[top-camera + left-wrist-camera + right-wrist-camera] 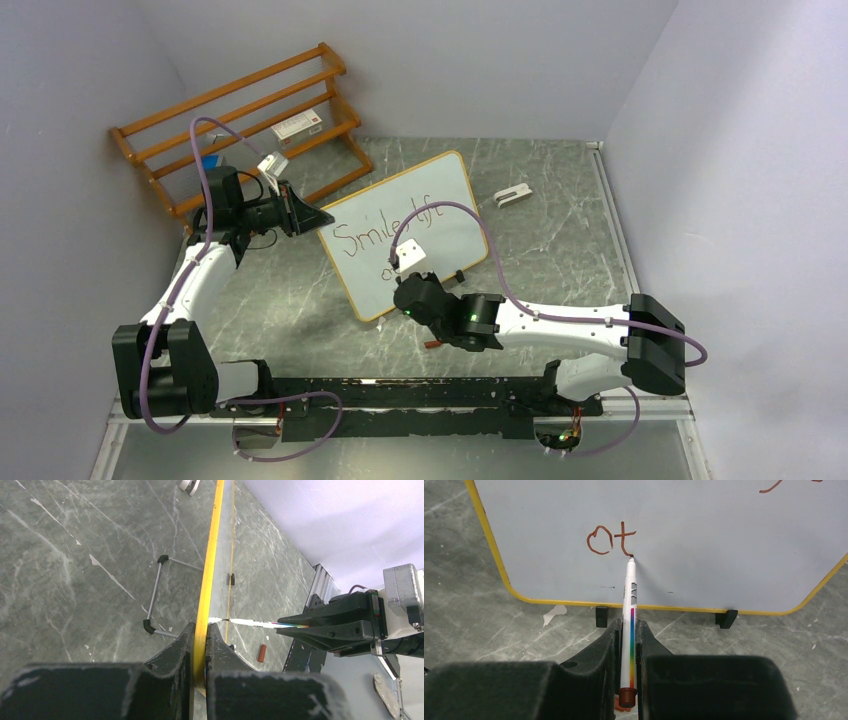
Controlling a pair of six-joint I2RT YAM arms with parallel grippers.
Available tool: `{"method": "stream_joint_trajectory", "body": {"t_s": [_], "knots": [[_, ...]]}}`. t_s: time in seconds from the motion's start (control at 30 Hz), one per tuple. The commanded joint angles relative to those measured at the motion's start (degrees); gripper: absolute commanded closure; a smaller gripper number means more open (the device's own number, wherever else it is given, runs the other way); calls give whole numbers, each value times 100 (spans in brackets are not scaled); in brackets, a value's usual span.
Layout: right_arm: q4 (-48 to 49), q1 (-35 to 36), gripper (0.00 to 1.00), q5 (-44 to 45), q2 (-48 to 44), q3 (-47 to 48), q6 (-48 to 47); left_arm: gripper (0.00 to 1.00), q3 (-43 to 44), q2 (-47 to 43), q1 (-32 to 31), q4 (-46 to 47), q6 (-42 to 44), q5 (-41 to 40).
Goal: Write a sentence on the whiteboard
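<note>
Two L fingers (172,662) clamp whiteboard (440,200) edge, R fingers (596,655) pinch marker (629,605), tip touching sentence (622,539) at "ot"

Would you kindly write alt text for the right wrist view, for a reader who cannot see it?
The right gripper clamps a white, rainbow-striped marker whose tip touches the whiteboard at the foot of the t in a reddish-brown "ot". The yellow-edged board stands on black feet on a grey marbled table.
</note>
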Motion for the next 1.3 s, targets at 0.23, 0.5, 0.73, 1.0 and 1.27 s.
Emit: {"method": "stream_joint_trajectory", "body": {"t_s": [0.23,0.5,0.73,1.0,1.27], "knots": [[370,-47,100,127,-478,-89,-165,95,-95,226,-15,-404,510,-954],[651,-177,100,118,-394,0,-340,95,-95,244,-15,-404,501,-938],[877,-329,100,63,-295,30,-377,95,-99,233,-15,-394,503,-935],[944,-340,100,-42,-260,55,-403,95,-90,243,-16,-404,501,-945],[838,-458,100,-112,-67,82,-294,95,-94,244,-16,-401,510,-950]]}}
